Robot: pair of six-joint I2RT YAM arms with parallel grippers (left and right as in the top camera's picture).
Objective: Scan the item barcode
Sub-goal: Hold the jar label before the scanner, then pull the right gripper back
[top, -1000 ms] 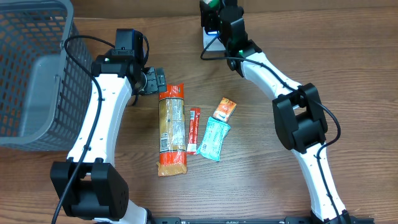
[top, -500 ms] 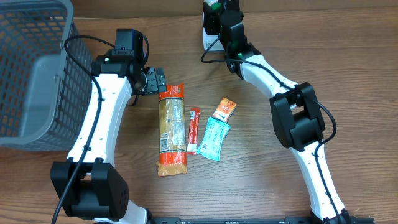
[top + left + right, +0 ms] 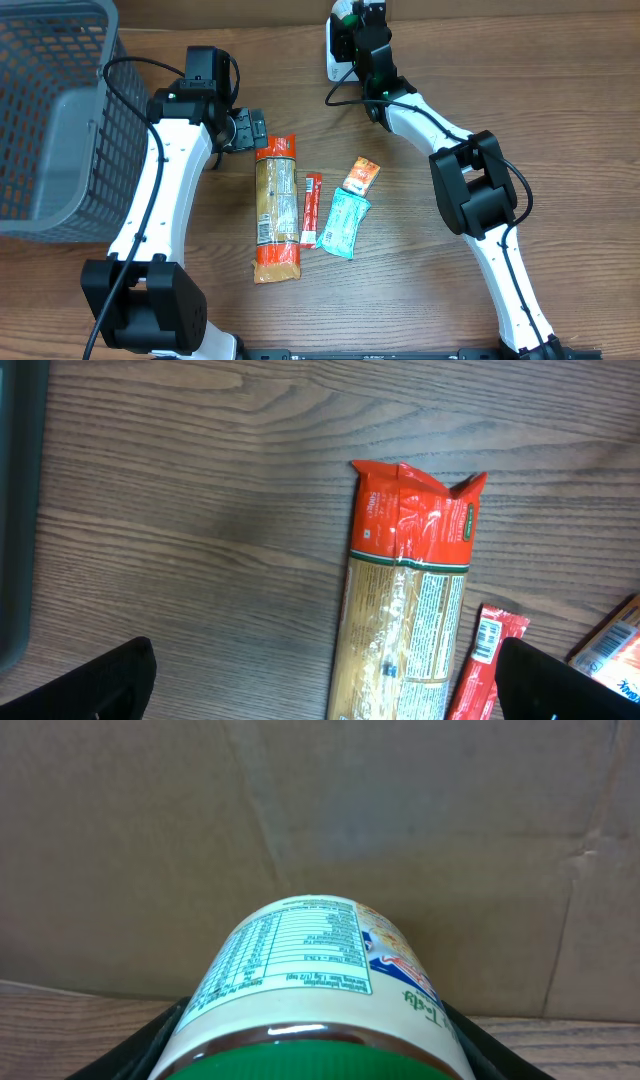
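Centrally in the right wrist view, a jar (image 3: 300, 960) with a green lid and a pale printed label sits between the two dark fingers (image 3: 165, 1038) of the right gripper (image 3: 352, 28), lid end towards the camera and the nutrition panel turned upward. The jaws stand part-way apart and are closed on the jar's sides. Behind the jar is a brown cardboard wall (image 3: 430, 830). From overhead, this gripper and its jar are at the far edge of the table (image 3: 560, 120), over a small white object (image 3: 335, 62) whose nature cannot be told. Nearer the middle of the table lie four packets: a long pasta packet (image 3: 277, 208) with red ends, a thin red stick sachet (image 3: 310, 208) just beside it, a teal packet (image 3: 343, 223) touching that sachet, and a small orange sachet (image 3: 361, 176) at the teal packet's far end. The left gripper (image 3: 325, 685) hangs over the far end of the pasta packet with its jaws spread wide and nothing between them. A grey mesh basket (image 3: 50, 120) stands at the table's left side, well apart from the packets.
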